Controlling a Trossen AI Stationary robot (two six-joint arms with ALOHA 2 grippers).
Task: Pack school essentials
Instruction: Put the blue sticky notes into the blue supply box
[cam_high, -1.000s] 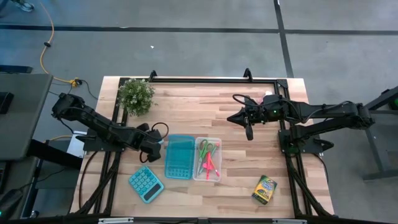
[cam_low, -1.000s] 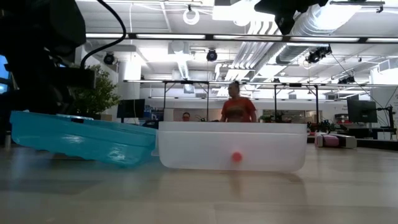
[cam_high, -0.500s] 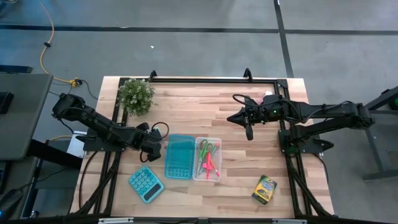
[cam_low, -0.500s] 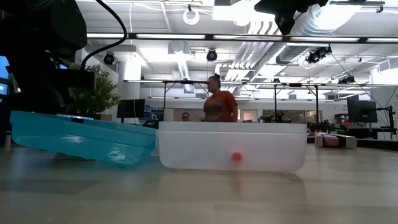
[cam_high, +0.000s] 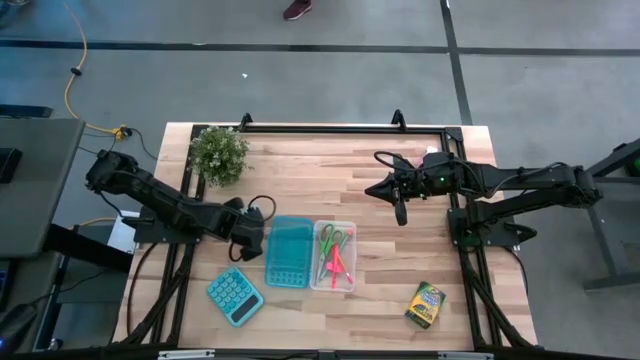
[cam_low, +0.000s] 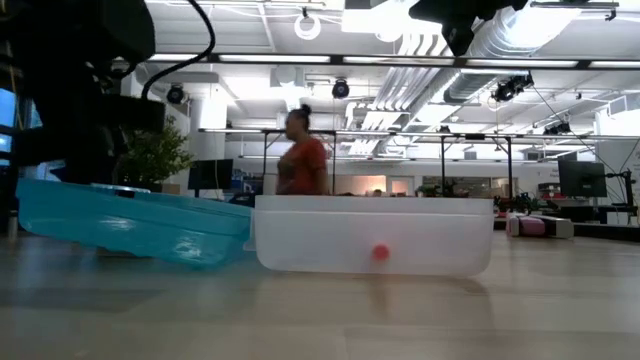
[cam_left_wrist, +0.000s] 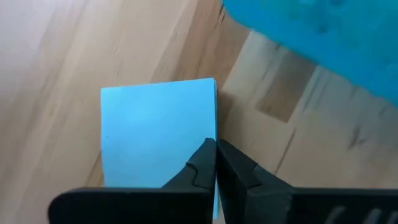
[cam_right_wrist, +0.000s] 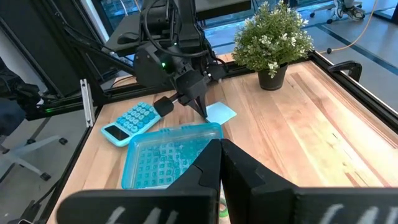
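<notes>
Just snapped shut: left gripper (cam_left_wrist: 216, 163) fingers now clenched above the edge of the light-blue note pad (cam_left_wrist: 155, 130), flat on the bench (cam_high: 300, 180) beside the teal lid (cam_high: 287, 251). Opening again by the pad probably comes next. Right gripper (cam_high: 401, 214) parked mid-air, fingers clenched on nothing.

Left gripper (cam_high: 255, 231) sits hemmed between teal lid (cam_high: 288, 251), calculator (cam_high: 235, 296) and plant (cam_high: 219, 153); bench (cam_high: 300, 180) open mid-back under right gripper (cam_high: 401, 212), front-right blocked only by crayon box (cam_high: 425, 304).
</notes>
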